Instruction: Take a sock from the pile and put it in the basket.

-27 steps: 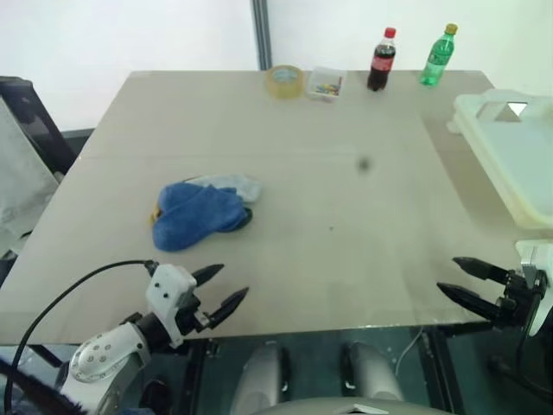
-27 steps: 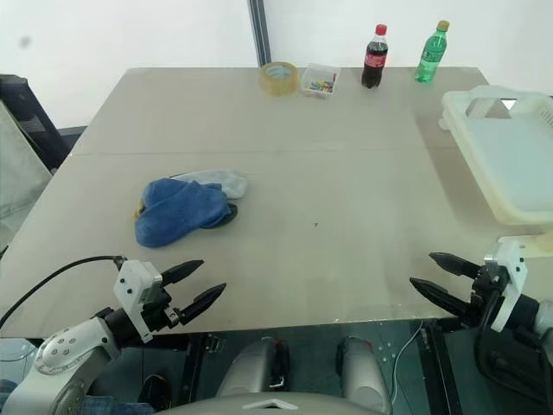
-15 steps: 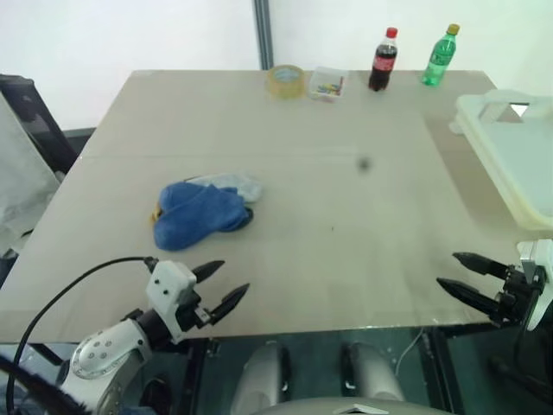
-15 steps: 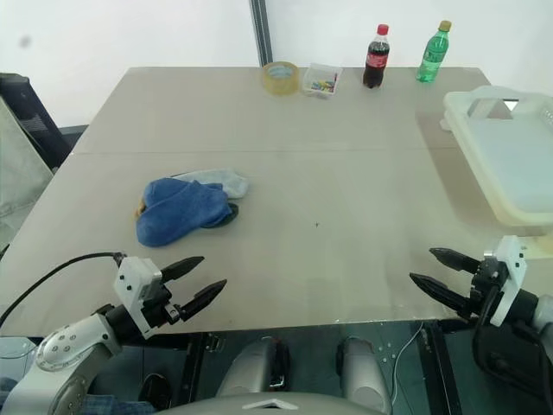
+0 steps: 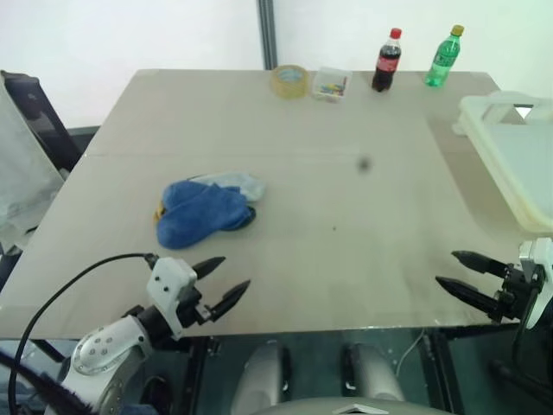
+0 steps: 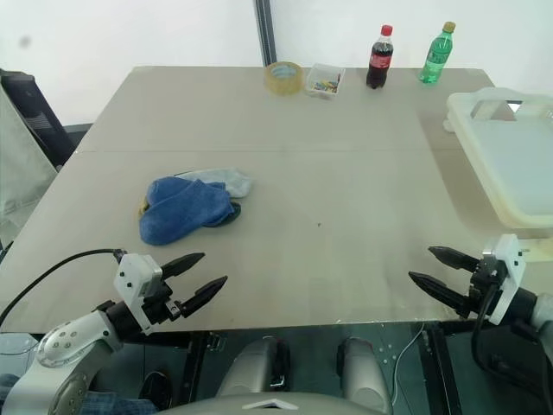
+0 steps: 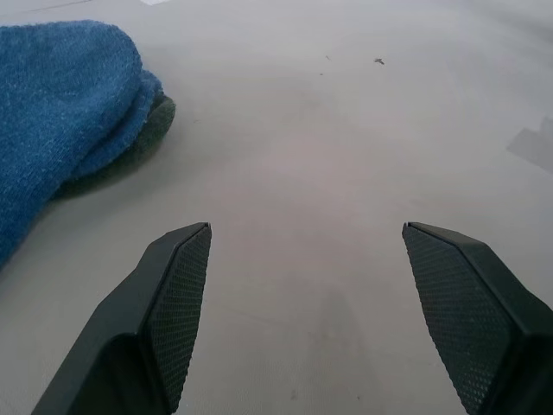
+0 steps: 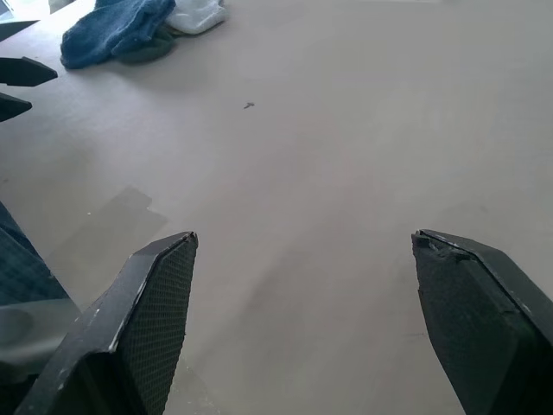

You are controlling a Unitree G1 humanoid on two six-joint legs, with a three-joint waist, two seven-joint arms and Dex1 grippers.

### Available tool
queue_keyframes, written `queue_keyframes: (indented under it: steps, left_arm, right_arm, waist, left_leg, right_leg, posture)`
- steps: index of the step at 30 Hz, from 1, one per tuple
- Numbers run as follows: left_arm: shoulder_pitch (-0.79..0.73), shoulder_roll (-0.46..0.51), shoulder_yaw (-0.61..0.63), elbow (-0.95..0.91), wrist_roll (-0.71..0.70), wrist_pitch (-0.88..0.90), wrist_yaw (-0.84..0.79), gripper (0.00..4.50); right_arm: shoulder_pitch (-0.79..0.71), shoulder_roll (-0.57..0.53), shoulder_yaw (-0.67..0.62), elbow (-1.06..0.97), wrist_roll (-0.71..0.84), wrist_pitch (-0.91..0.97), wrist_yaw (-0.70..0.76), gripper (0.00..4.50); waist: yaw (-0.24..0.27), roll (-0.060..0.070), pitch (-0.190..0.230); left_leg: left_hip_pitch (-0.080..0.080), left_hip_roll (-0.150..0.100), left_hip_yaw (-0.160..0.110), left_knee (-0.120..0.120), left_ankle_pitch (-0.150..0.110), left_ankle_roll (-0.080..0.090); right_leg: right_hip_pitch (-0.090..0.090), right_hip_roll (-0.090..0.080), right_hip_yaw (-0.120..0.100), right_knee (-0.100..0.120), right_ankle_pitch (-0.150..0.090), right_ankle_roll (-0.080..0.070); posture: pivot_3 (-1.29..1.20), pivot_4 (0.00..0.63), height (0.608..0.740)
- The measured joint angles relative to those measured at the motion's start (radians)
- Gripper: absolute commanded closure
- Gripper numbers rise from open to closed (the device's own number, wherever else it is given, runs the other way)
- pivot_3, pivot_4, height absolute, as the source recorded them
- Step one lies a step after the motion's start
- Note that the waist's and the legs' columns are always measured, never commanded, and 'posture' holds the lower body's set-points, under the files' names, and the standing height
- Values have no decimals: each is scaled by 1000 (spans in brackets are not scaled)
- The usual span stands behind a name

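On the desk, head view: the pile lies left of centre, the basket at the right edge; left hand and right hand hover spread and empty at the near edge. Left wrist view: fingers apart, blue sock nearby. Right wrist view: fingers apart over bare desk.

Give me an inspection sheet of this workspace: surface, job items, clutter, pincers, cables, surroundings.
Surface: beige table, a seam across it, small dark specks.
Job's things: sock pile on the robot's left, blue sock on top, light grey behind; cream basket at the right edge, no sock seen inside.
Clutter: tape roll, small clear box, cola bottle, green bottle along the far edge.
Pincers: left pincer and right pincer open, empty, at the near edge.
Cables: black cable to the left wrist.
Surroundings: white wall, dark post.
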Motion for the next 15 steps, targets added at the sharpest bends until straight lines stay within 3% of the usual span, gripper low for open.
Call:
queue_keyframes:
  steps: [7, 15]
  left_arm:
    - [-63, -25, -24, 2, 21, 14, 53, 710]
    - [-232, -82, -79, 37, 128, 41, 205, 710]
  right_arm:
    - [-17, 9, 25, -40, 21, 9, 11, 467]
    - [-14, 16, 25, -109, 79, -7, 70, 467]
  waist:
    - [1, 0, 0]
    - [1, 0, 0]
  left_leg:
    - [0, 0, 0, 0, 0, 0]
    - [2, 0, -1, 2, 0, 0]
  right_leg:
    - [2, 1, 0, 0, 1, -1]
    - [4, 2, 0, 1, 1, -1]
  posture:
    - [0, 150, 740]
    - [0, 150, 740]
